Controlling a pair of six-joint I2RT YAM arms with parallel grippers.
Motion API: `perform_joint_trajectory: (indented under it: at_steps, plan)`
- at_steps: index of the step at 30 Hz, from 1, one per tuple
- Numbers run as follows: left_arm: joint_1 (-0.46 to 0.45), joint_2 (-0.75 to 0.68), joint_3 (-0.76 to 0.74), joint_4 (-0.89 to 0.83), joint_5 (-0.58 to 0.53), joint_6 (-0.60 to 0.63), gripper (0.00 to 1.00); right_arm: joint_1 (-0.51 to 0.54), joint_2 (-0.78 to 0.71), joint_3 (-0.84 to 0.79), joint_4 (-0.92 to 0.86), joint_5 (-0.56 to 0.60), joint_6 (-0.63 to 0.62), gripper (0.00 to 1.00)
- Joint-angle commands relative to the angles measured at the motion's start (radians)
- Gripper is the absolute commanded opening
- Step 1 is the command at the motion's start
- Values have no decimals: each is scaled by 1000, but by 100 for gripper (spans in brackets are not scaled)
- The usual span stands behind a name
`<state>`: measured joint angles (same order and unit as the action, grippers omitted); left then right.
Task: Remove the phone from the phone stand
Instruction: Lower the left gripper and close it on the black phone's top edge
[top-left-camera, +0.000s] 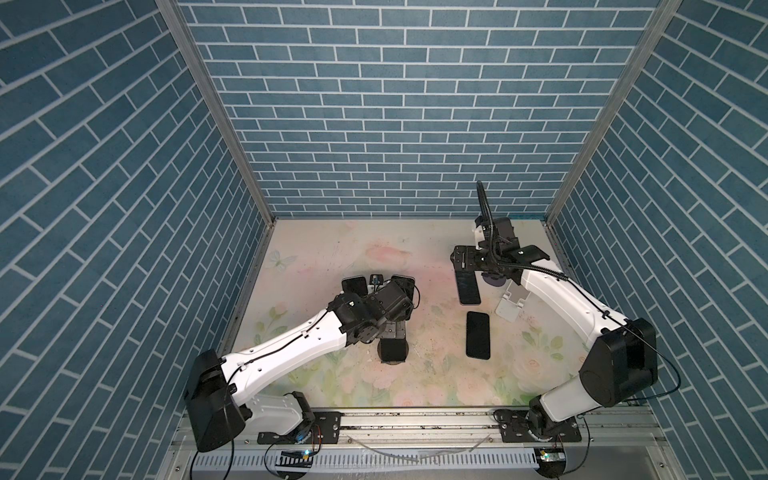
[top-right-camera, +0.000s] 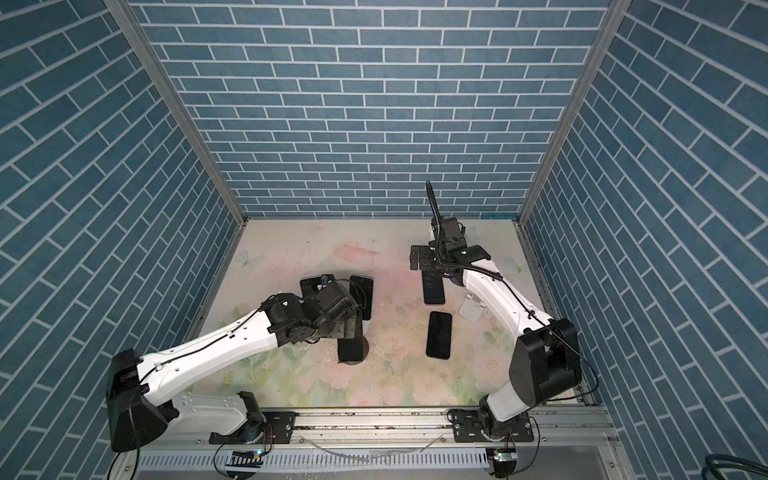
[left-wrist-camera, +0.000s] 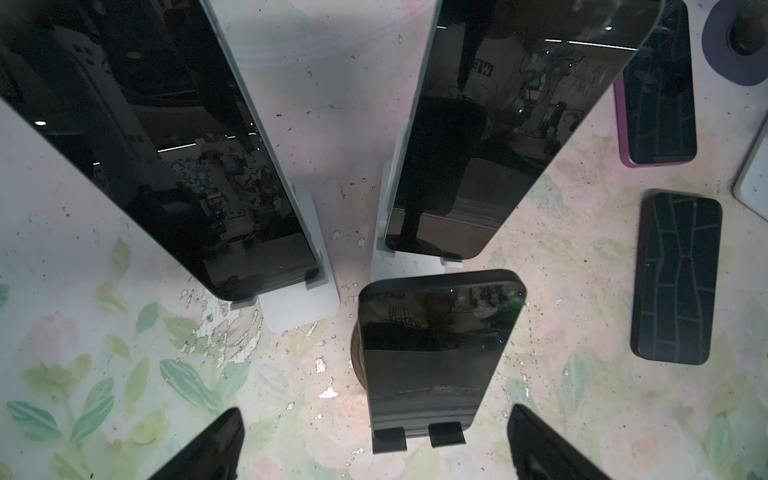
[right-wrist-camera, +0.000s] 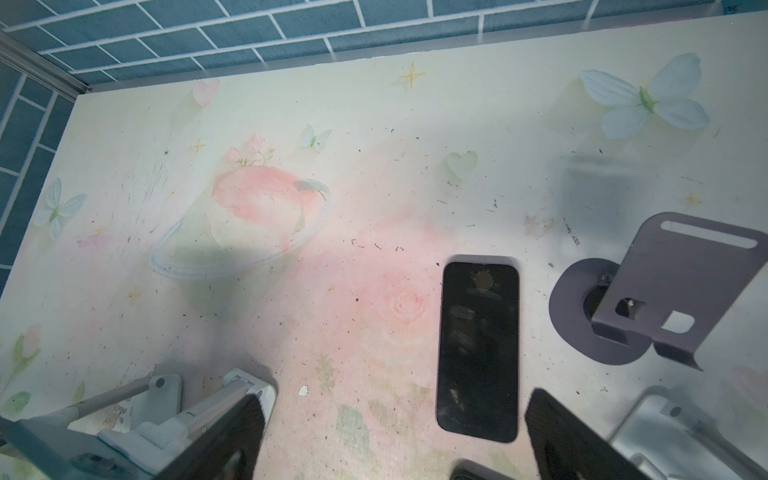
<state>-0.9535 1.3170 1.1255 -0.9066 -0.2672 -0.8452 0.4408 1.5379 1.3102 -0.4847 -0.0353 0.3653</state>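
Three phones stand on stands before my left gripper (left-wrist-camera: 374, 451). The nearest, a black phone (left-wrist-camera: 436, 349), leans on a black phone stand (left-wrist-camera: 415, 438) with a round base, seen in both top views (top-left-camera: 392, 349). Behind it, two phones (left-wrist-camera: 158, 145) (left-wrist-camera: 498, 137) rest on white stands. My left gripper (top-left-camera: 392, 332) hovers open just above the black stand's phone, its fingertips (left-wrist-camera: 208, 449) apart on either side. My right gripper (top-left-camera: 471, 270) hangs open and empty over a purple-cased phone (right-wrist-camera: 478, 349) lying flat.
A second black phone (top-left-camera: 478, 334) lies flat near the middle. An empty dark purple stand (right-wrist-camera: 665, 291) and an empty white stand (top-left-camera: 513, 303) sit under the right arm. The blue brick walls (top-left-camera: 374, 124) enclose the floral table (top-left-camera: 332, 249) on three sides.
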Motion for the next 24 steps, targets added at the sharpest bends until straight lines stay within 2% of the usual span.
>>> perform_joint_trajectory:
  at_steps: [1,24]
  plan:
    - [-15,14,-5,28,-8,-18,100,6,8,-27,17,-14,-31,99]
    - [-42,143,-21,118,-33,-27,100,5,18,-35,25,-29,-35,99]
